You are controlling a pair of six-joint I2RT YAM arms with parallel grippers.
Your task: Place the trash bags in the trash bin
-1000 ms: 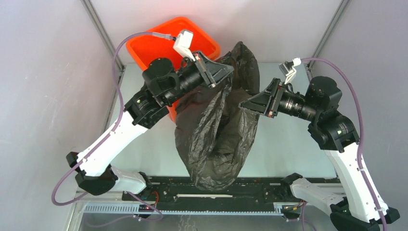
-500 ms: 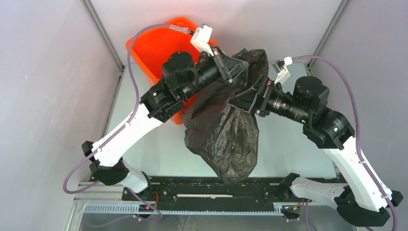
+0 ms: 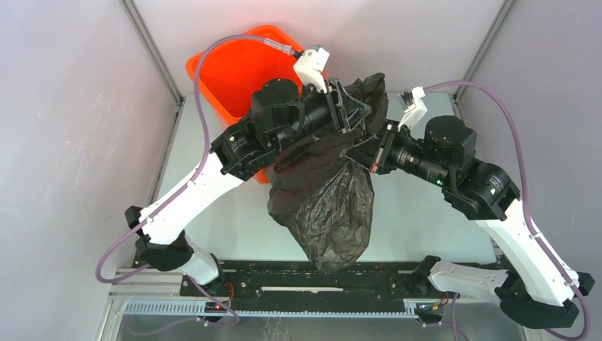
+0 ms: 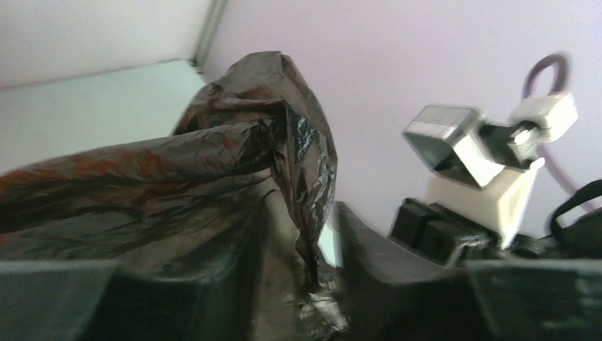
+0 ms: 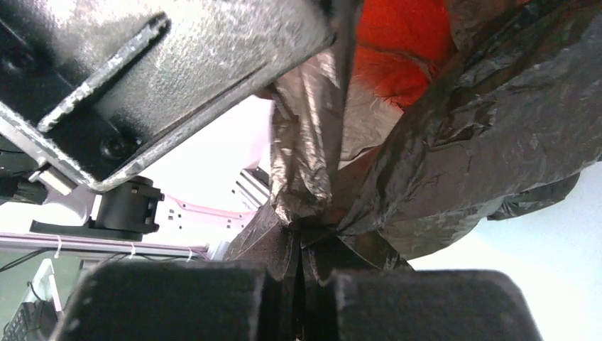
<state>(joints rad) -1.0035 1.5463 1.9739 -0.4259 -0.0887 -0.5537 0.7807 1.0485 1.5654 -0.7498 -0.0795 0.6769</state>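
Note:
The black trash bag (image 3: 326, 202) hangs bunched above the table between my two arms, its bottom near the front rail. The orange trash bin (image 3: 231, 67) stands at the back left, behind my left arm. My left gripper (image 3: 349, 106) is at the bag's top; in the left wrist view it (image 4: 298, 263) is open, with a loose fold of the bag (image 4: 284, 142) running between its jaws and a gap beside it. My right gripper (image 3: 369, 150) is just below and to the right. In its own view it (image 5: 302, 284) is shut on a pinch of the bag (image 5: 461, 142); the bin (image 5: 397, 50) glows orange behind.
The two grippers sit very close together; the left gripper's body (image 5: 163, 71) fills the upper left of the right wrist view, and the right wrist's camera mount (image 4: 483, 156) shows in the left wrist view. Grey walls enclose the table (image 3: 426, 213) on three sides.
The right gripper has closed on the bag's top, and the left gripper, shut on it before, has opened. Both arms moved closer together and the bag hangs more bunched.

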